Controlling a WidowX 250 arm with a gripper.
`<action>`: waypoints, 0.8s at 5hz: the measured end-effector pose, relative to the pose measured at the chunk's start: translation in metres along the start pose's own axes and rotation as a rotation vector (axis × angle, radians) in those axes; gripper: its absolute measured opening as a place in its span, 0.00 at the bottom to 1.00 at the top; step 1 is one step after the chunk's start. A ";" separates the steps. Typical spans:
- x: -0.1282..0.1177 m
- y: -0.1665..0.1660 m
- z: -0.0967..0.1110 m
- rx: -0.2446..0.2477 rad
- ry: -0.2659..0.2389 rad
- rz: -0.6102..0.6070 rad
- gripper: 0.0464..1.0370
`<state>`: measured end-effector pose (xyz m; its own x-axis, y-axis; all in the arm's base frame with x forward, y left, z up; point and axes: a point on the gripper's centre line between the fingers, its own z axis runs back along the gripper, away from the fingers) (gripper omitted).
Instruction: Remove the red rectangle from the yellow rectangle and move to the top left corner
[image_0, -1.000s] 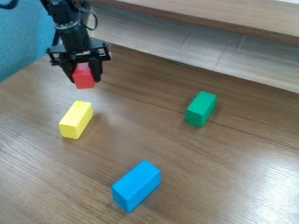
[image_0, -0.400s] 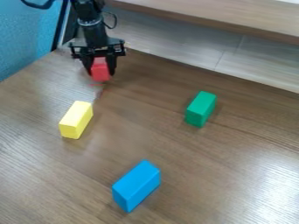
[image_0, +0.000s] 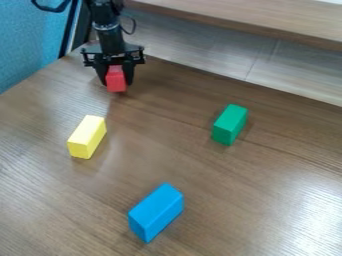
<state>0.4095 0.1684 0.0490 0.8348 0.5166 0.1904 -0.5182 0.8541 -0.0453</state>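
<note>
Hand (image_0: 117, 83), upper left of frame: pinching red block (image_0: 115, 81) by opposite sides, presumably leaving underside free for corner placement. Yellow block (image_0: 87, 137), left of frame: apart from red, as removal requires. Green block (image_0: 230, 124), blue block (image_0: 155, 212): likely bystanders.

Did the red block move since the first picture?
Yes, the red block went right in the picture and a bit farther from the yellow block, which stayed put.
</note>
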 end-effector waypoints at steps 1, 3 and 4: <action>-0.001 0.002 -0.004 0.010 0.008 -0.001 0.62; -0.003 0.003 -0.006 0.015 0.015 -0.026 0.96; -0.009 0.001 -0.010 0.014 0.032 -0.052 0.96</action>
<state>0.4034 0.1648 0.0379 0.8661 0.4734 0.1604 -0.4762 0.8790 -0.0227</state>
